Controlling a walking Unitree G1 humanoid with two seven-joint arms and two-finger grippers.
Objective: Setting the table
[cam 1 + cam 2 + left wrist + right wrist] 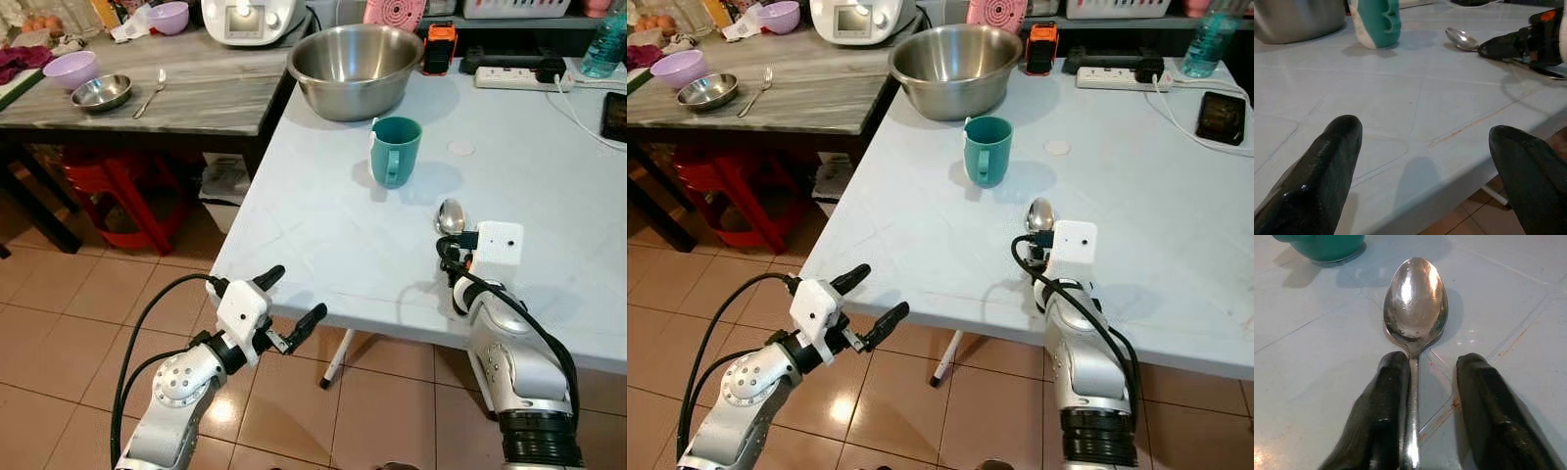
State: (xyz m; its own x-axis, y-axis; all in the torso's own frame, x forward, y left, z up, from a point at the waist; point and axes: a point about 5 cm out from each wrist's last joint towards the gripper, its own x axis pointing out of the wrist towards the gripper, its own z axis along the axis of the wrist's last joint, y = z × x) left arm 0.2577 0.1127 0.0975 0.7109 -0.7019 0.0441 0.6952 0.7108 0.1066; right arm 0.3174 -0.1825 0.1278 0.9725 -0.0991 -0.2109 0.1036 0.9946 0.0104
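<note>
Spoon (1415, 301) lay flat on the white table (333, 245), near its front edge, its handle between the slightly parted fingers of the right gripper (1432, 382), one finger touching it. One teal mug (395, 150) and one steel bowl (355, 69) stood beyond. Left gripper (289, 304) hovered wide open off the table's corner, above tiled floor (78, 323).

one mug (395, 150), two spoons (450, 216), four bowls (355, 69)
</note>
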